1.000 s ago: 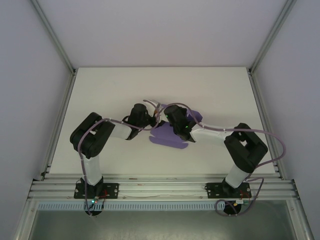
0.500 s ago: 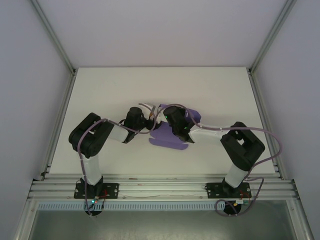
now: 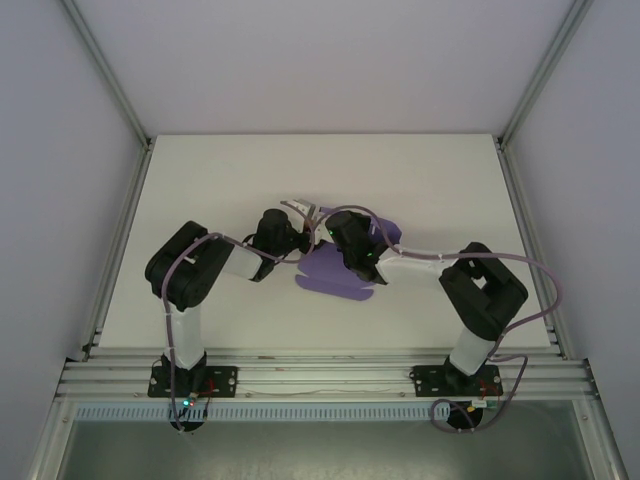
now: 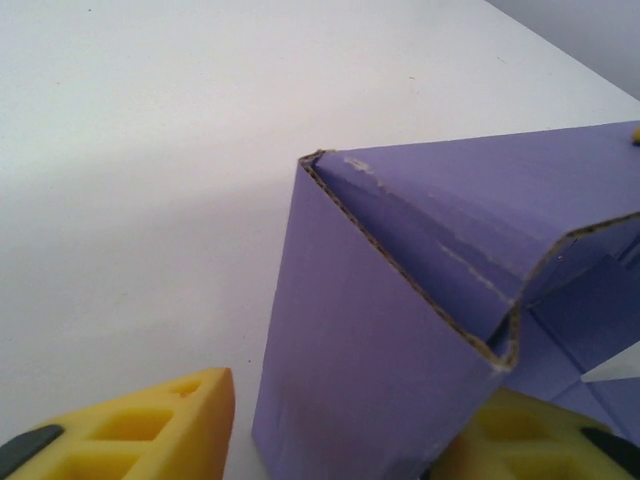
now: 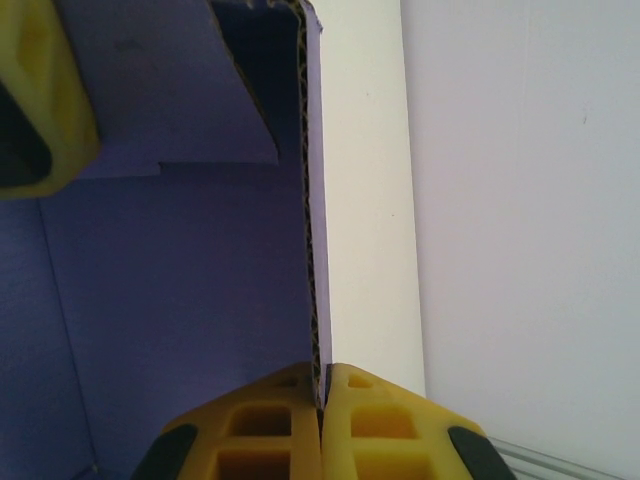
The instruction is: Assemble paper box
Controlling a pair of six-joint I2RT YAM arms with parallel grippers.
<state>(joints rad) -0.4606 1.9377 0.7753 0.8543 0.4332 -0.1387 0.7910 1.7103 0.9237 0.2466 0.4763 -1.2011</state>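
Left gripper [image 4: 350, 425] shifts in closer, jaws apart astride a raised wall of purple corrugated-card paper box [image 3: 335, 275] — right gripper [image 5: 322, 385] clenched on its edge

Purple paper box [image 4: 380, 330], white table [image 3: 200, 180]

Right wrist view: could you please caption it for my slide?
The right pincer clamped shut on one wall of the purple paper box.
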